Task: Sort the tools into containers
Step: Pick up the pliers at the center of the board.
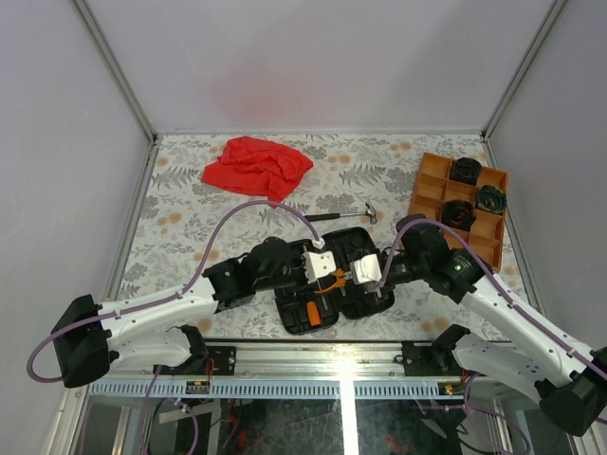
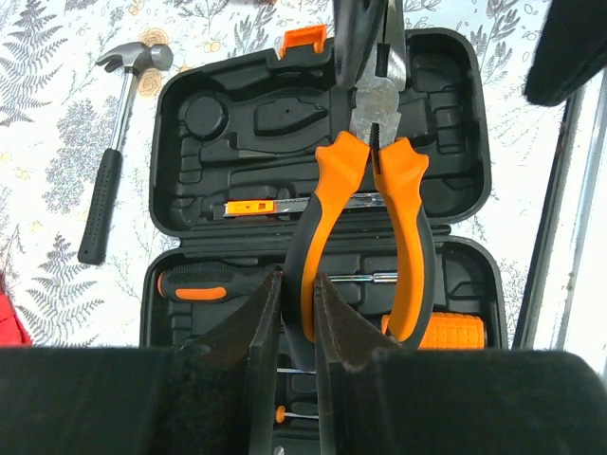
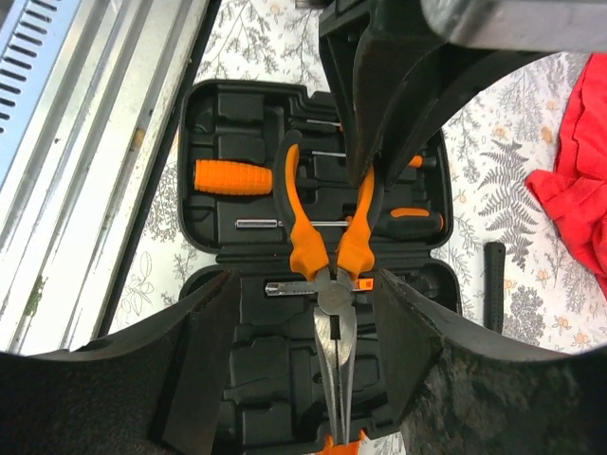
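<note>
While hanging over the open black case, pliers seen clear of the worktop, orange handles spread, steel nose pointing away from the left arm.

Left pincer: closed tight on one handle only, near its end. Other handle free.

Right pincer: spread wide, one finger on either side of the nose of the pliers, both clear of it. Nothing in its grip.

Case: lying open flat at the near edge of the worktop, between the two arms, orange latch on the rim of the right half.
- Half under the pliers' handles: screwdriver with orange-and-black handle seated in a slot; thick ribbed orange grip beside it.
- Other half: moulded slots, with a slim steel-and-orange piece along the hinge side. Cannot tell what tool.

Hammer: flat on the worktop just outside the case, black handle, steel head towards the right.

Orange tray: far right, well apart from the case. Three dark coils, each in its own square compartment, and a greenish one.

Red cloth: crumpled towards the back left, apart from everything else.
</note>
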